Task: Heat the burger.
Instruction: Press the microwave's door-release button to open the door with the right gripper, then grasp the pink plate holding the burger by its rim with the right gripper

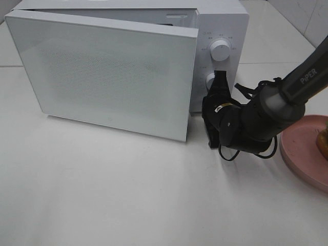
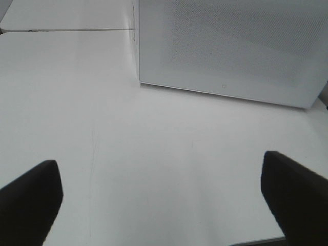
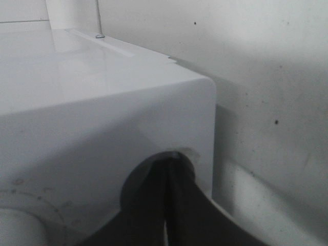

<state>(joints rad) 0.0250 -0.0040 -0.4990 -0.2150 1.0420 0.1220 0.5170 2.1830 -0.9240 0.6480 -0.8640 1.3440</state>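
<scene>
While the left fingers (image 2: 31, 200) are spread, the right fingers (image 3: 148, 205) press together at the microwave (image 1: 225, 25).

The microwave (image 1: 221, 23) is white all over. Its door (image 1: 113, 72) carries a fine grey dot mesh across the middle, and its 2 knobs (image 1: 221, 49) are white with small grey markings around them. The table (image 1: 102, 195) is plain off-white. The right arm (image 1: 292, 84) is dark grey with white lettering; the right gripper (image 1: 220, 77) is black, with a small yellow label (image 1: 219, 108) behind it. The left gripper (image 2: 159, 159) has black fingers (image 2: 31, 200). The plate (image 1: 302, 148) is pink — the burger (image 1: 323, 139) on it shows golden brown.
</scene>
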